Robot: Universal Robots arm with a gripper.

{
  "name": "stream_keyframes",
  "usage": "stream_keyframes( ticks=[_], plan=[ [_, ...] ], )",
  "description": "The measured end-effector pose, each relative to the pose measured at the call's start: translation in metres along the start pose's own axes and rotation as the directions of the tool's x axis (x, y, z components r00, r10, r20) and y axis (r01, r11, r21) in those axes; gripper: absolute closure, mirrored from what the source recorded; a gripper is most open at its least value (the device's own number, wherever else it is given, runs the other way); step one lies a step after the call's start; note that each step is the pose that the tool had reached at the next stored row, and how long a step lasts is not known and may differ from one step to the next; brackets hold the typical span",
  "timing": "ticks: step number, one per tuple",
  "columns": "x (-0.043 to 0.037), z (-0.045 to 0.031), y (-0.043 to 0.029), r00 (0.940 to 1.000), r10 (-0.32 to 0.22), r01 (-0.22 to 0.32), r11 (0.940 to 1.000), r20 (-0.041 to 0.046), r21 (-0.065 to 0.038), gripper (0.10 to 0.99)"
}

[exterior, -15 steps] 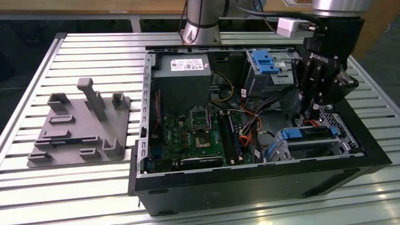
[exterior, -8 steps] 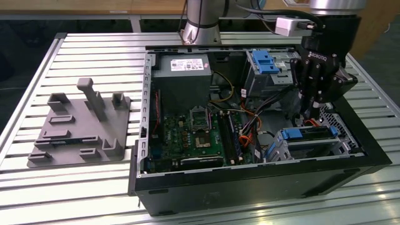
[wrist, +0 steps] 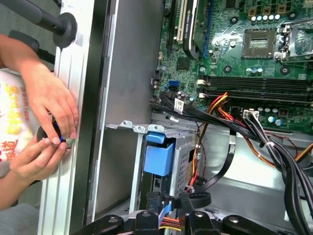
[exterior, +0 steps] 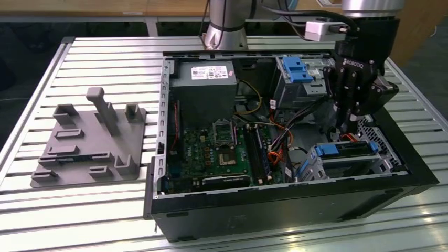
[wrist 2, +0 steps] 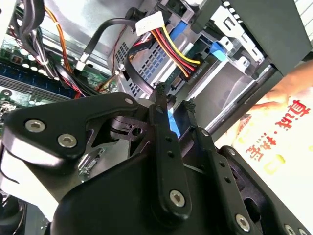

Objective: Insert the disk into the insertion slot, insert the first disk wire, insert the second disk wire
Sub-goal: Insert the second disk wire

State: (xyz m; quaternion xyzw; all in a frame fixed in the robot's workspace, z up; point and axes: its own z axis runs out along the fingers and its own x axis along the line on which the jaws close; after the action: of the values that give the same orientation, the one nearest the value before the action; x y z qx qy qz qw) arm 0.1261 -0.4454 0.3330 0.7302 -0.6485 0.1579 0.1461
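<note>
The disk point(exterior: 347, 150), with its blue caddy handle point(wrist: 159, 157), lies inside the insertion slot point(exterior: 381, 140), the low silver perforated cage at the case's corner on the exterior view's right. My gripper point(exterior: 343, 130) hangs just above the end of the slot that faces into the case. In both wrist views its black fingers point(wrist 2: 159, 110) stand close together with nothing pinched between them. A blue part shows slantwise behind my gripper point(wrist: 169, 198) in the first wrist view. A white-labelled cable point(wrist 2: 149, 22) with red, yellow and orange wires runs to a black plug nearby.
The open computer case point(exterior: 280, 199) holds a green motherboard point(exterior: 217, 152), a taller grey cage with a blue latch point(exterior: 297, 71) and bundles of loose cables point(wrist: 274, 147). A person's hands point(wrist: 49, 122) rest at the case's outer wall. A grey fixture point(exterior: 91, 142) stands at the exterior view's left.
</note>
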Motion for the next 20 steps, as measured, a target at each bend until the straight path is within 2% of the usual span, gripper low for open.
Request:
stream_keyframes(
  ticks=[2, 4, 16, 18, 20],
  plan=[
    [-0.0006, 0.0002, 0.0001, 1.0000, 0.001, -0.001, 1.0000, -0.0075, 0.002, 0.780],
    [-0.0010, 0.0008, 0.0001, 0.9999, 0.001, -0.001, 1.0000, -0.0104, 0.003, 0.780],
    [-0.0018, 0.0021, 0.0002, 0.9999, 0.002, -0.002, 1.0000, -0.0110, 0.004, 0.780],
    [-0.0018, 0.0021, 0.0002, 0.9999, 0.002, -0.002, 1.0000, -0.0111, 0.004, 0.796],
    [-0.0018, 0.0020, 0.0002, 0.9999, 0.002, -0.002, 1.0000, -0.0112, 0.004, 0.898]
  ],
)
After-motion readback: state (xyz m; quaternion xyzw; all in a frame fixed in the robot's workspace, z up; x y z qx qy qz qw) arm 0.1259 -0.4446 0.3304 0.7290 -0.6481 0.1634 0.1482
